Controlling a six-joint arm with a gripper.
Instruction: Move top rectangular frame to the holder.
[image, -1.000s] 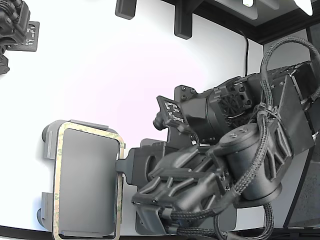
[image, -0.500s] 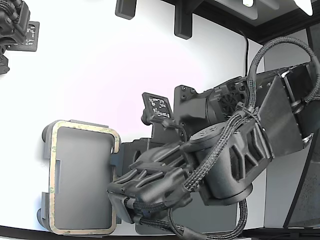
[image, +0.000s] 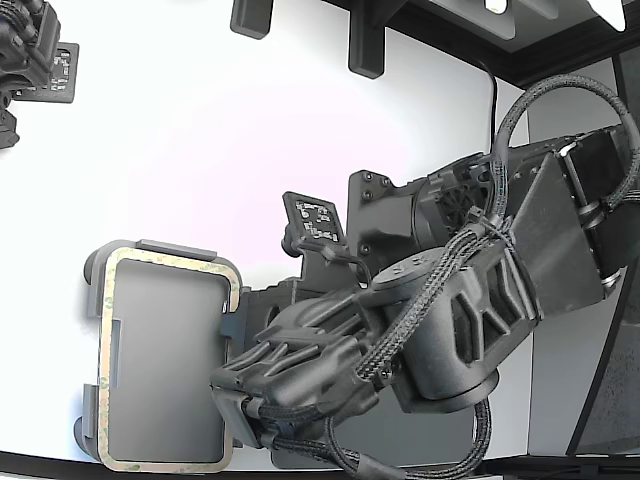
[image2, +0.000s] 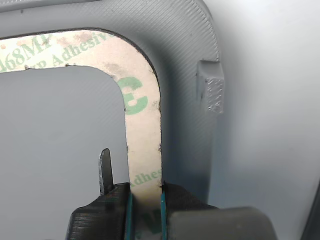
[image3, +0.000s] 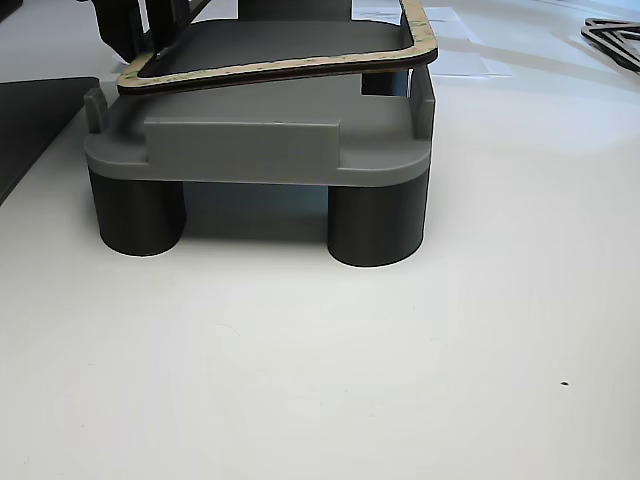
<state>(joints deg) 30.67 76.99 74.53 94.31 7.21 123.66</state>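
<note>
A robotics lab or test bench is showing here: a bare white counter (image: 250, 130) is carrying a 3D-printed grey holder (image3: 250, 150), while a black cable-wrapped robot arm (image: 470, 320) bearing a printed marker tag (image: 313, 218) is working over it.

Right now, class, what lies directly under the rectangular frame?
The grey holder sits beneath the rectangular frame, which is tilted, one end raised. Two dark round feet show below; the gripper jaws hide one stretch.

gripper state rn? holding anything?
Gripper: shut on the top rectangular frame, pinching one side strip of it over the holder.
</note>
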